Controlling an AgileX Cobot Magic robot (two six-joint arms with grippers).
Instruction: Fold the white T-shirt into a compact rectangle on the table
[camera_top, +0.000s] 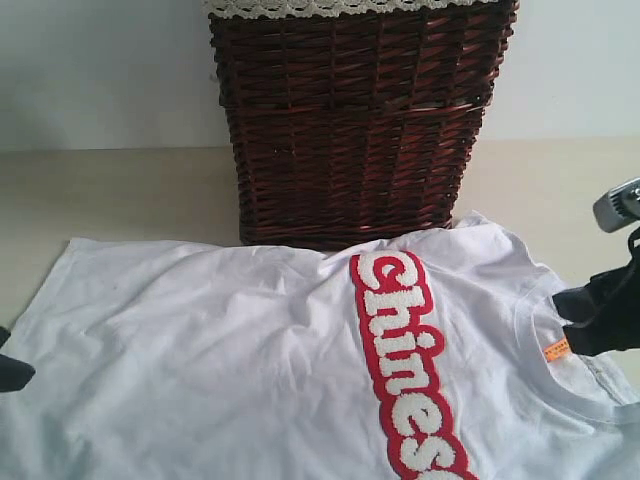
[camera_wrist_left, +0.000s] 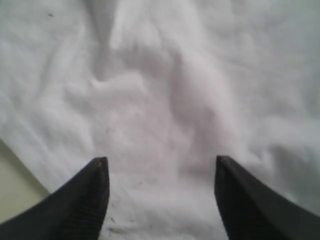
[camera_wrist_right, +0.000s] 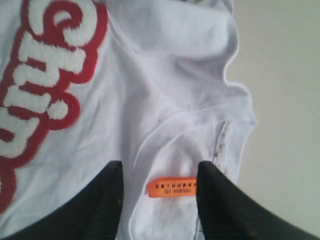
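As it lies crosswise, white T-shirt (camera_top: 250, 340), collar (camera_top: 540, 380) right

We count 1 white T-shirt (camera_top: 220, 340) with 1 orange neck tag (camera_top: 556, 349), 1 dark brown wicker basket (camera_top: 360, 130) with 1 lace trim (camera_top: 330, 8), 1 table (camera_top: 120, 190), and 2 grippers, namely 1 left gripper (camera_wrist_left: 161, 161) and 1 right gripper (camera_wrist_right: 160, 167).
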